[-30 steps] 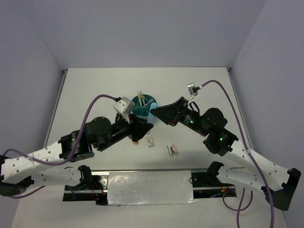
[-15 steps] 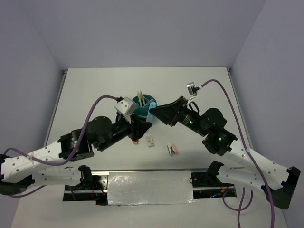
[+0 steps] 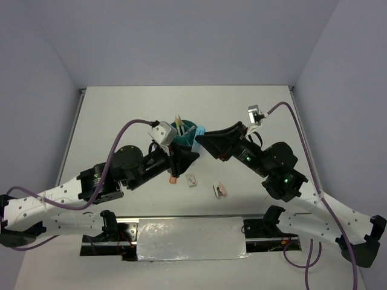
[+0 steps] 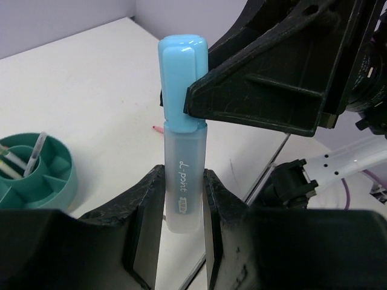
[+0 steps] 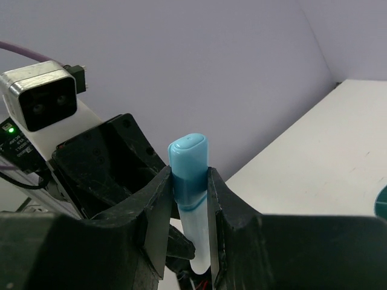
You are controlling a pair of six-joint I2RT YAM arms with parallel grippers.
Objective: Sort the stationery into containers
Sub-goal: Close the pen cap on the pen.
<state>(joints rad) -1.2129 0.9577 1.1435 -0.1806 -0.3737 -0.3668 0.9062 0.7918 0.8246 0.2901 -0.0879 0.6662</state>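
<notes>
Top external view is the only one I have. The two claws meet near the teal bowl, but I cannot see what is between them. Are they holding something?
Observer: Yes. The left wrist view shows a light-blue marker standing upright, and the left claw grips its frosted lower half.
Operator: And the right claw?
Observer: The right claw is shut on the marker's blue cap, above the left claw's grip.
Operator: Is the cap off already?
Observer: No. In both wrist views the cap sits on the marker, and no tip shows.
</notes>
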